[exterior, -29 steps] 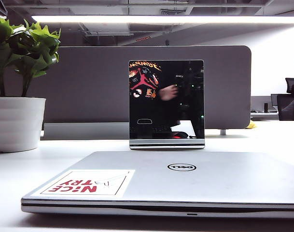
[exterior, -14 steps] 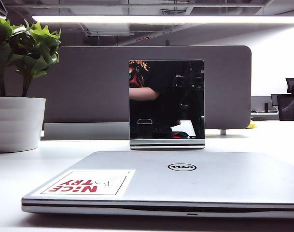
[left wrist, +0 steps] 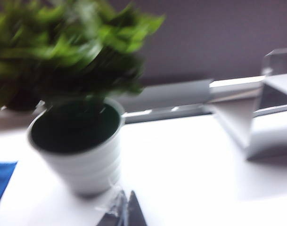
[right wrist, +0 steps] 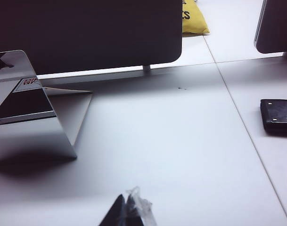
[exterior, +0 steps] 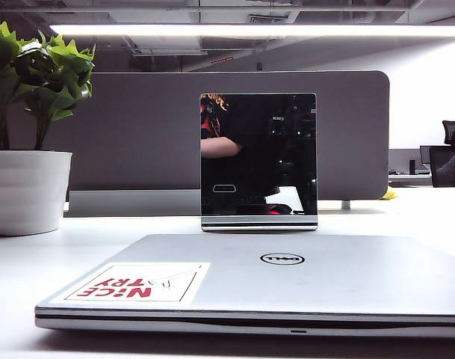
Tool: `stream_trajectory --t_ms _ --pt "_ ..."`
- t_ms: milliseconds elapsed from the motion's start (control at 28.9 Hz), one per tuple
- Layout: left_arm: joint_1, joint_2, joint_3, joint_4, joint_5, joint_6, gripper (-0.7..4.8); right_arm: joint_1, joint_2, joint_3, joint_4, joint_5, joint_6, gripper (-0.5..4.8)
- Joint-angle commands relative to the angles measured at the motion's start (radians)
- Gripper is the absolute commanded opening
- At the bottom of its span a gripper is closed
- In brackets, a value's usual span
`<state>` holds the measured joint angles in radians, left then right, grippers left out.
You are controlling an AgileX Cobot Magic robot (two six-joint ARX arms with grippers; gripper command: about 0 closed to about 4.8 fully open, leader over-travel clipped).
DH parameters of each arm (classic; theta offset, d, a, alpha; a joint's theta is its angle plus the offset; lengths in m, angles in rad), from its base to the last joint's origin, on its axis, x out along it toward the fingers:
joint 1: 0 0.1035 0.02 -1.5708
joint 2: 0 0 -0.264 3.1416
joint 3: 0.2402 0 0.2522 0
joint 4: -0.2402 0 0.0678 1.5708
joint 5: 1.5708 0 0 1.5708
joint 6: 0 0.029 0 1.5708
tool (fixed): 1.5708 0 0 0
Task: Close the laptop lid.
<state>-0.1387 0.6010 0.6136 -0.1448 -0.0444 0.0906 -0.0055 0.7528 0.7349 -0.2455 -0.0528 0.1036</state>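
The silver laptop (exterior: 249, 323) lies on the white table at the front of the exterior view. Its laptop lid (exterior: 347, 280) is flat down on the base, showing the round Dell logo (exterior: 282, 259) and the "NiCE TRY" sticker (exterior: 130, 283). Neither gripper appears in the exterior view. In the blurred left wrist view, my left gripper (left wrist: 126, 207) hangs shut and empty above the table, beside a white plant pot (left wrist: 82, 150). My right gripper (right wrist: 125, 207) is also shut and empty over bare table. The laptop is out of both wrist views.
An upright black mirror-like panel (exterior: 258, 157) on a silver base stands behind the laptop; its slanted front (right wrist: 30, 117) shows to the right gripper. A potted plant (exterior: 27, 191) stands at the left. A grey divider (exterior: 137, 134) runs behind. A black block (right wrist: 277, 115) lies further off.
The laptop lid stays flat. Only the reflection in the black panel has changed: the reflected arm has drawn back toward the panel's left edge.
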Motion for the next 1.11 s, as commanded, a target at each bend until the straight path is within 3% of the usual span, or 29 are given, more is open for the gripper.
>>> stream_trajectory --t_ms 35,242,380,795,1105 --pt "0.029 -0.1 -0.121 0.047 0.003 0.006 -0.05 0.001 -0.003 0.001 0.011 -0.002 -0.004 -0.04" --pt "0.035 -0.3 -0.354 0.196 0.01 -0.003 -0.05 0.001 -0.003 0.001 0.011 -0.002 -0.004 -0.04" --pt "0.035 -0.404 -0.447 0.225 0.023 -0.033 -0.05 0.001 -0.003 0.001 0.011 -0.002 -0.004 -0.04" --pt "0.037 -0.54 -0.544 0.22 0.023 -0.067 -0.05 0.001 -0.003 0.001 0.011 -0.002 -0.004 -0.04" --pt "0.128 -0.597 -0.574 0.219 0.043 -0.151 -0.05 0.001 -0.003 0.001 0.01 -0.002 -0.004 -0.04"
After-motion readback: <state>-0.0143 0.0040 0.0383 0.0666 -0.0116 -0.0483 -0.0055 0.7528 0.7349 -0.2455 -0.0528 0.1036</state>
